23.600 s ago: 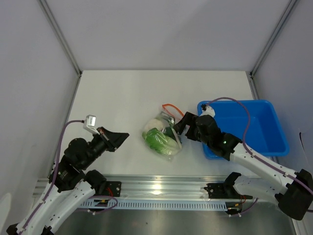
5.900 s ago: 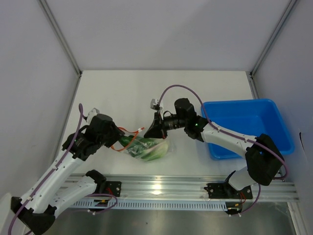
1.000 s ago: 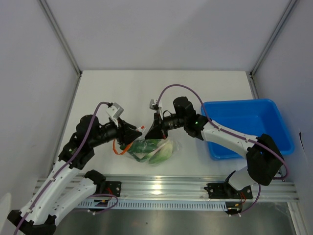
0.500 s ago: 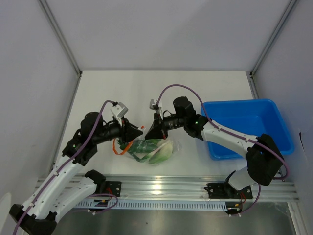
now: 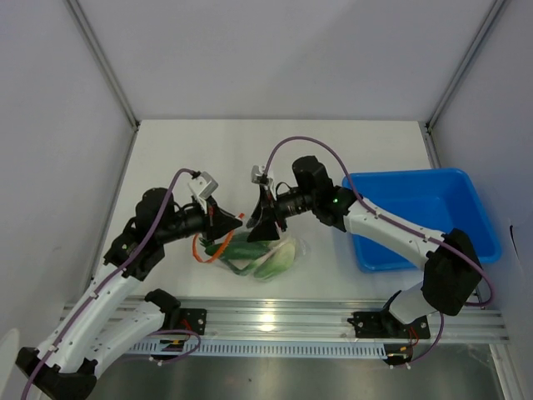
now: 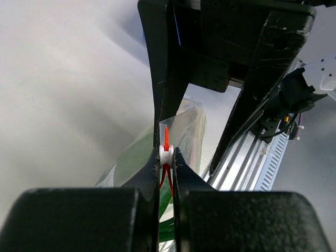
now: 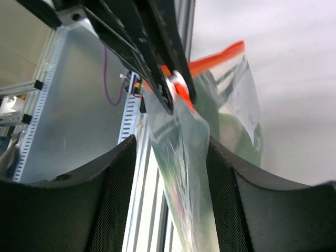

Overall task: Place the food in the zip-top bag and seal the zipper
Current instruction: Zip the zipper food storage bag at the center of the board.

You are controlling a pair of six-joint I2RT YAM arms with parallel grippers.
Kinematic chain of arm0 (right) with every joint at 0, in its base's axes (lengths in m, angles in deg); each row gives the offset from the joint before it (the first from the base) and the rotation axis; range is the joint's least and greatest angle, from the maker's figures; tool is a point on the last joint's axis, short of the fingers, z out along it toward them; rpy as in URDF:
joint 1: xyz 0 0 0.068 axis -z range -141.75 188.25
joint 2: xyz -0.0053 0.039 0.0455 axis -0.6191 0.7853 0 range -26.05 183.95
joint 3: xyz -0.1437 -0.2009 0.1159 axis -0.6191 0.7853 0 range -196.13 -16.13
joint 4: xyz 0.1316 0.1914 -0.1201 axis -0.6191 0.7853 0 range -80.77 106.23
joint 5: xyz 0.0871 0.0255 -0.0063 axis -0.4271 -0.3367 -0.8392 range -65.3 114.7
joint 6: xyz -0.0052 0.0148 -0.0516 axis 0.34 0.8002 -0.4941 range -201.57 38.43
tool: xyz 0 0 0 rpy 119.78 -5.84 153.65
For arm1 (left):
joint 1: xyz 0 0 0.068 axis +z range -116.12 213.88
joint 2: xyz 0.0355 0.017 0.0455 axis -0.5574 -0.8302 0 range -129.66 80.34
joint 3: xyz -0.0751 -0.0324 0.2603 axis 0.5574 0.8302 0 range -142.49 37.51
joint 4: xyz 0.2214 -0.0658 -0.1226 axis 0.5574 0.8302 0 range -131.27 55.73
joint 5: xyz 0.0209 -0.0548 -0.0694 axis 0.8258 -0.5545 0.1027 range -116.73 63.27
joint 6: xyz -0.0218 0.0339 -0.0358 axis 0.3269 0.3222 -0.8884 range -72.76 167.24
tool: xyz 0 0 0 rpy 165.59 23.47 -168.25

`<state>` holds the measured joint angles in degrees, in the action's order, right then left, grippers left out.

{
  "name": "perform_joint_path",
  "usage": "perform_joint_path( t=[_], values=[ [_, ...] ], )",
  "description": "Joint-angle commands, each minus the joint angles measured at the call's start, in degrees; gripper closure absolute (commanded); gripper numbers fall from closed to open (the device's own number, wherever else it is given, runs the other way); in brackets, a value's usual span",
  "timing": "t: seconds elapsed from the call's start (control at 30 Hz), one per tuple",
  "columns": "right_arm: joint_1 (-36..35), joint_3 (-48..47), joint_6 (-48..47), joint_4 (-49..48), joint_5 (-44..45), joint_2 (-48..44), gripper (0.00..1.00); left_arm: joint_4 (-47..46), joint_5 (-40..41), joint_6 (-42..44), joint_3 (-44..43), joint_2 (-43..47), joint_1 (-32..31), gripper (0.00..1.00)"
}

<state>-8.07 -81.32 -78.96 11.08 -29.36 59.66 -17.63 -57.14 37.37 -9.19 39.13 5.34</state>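
Lower centre of the top view lies the zip-top bag (image 5: 290,249), the food (image 5: 275,262) already inside (green shows through the film). Just above, the left gripper (image 5: 233,222) is clamped tight on the zipper (image 6: 166,137). The right gripper (image 5: 265,229) stands parted astride the bag's top. Sealing looks unfinished.

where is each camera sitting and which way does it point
Top external: high behind the arm bases, looking down on the table; both arms show, left hand and right hand meeting at the zip-top bag.
Left wrist: on the left arm, looking along its own shut fingers, which pinch the zipper; right hand beyond.
Right wrist: on the right arm, looking between its own open fingers at the bag.
Shared: both wrist views show the zipper.
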Motion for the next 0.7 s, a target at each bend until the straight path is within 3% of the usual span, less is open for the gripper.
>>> perform_joint_path(
  t=[0.0,0.37,0.53,0.63,0.67],
  values=[
    [0.01,-5.46,-6.03,7.28,-5.07,0.94,0.42,-0.79,-3.24,1.52,-3.66,0.08,-0.12,0.99],
    [-0.87,-12.24,-8.24,11.60,-9.83,9.11,0.48,-2.98,-7.47,-0.15,-5.42,-0.89,-0.12,0.99],
    [-1.75,-12.24,-6.31,8.71,-12.11,10.26,0.54,-2.90,-7.73,-0.15,-5.77,-1.41,-0.12,1.00],
    [-2.28,-12.24,-4.64,6.15,-12.65,10.88,0.67,-2.98,-7.82,-0.24,-5.60,-1.77,-0.12,0.99],
    [-2.45,-12.42,-4.46,5.63,-12.56,11.23,0.78,-2.98,-7.82,-0.24,-5.60,-1.94,-0.12,0.99]
  ],
)
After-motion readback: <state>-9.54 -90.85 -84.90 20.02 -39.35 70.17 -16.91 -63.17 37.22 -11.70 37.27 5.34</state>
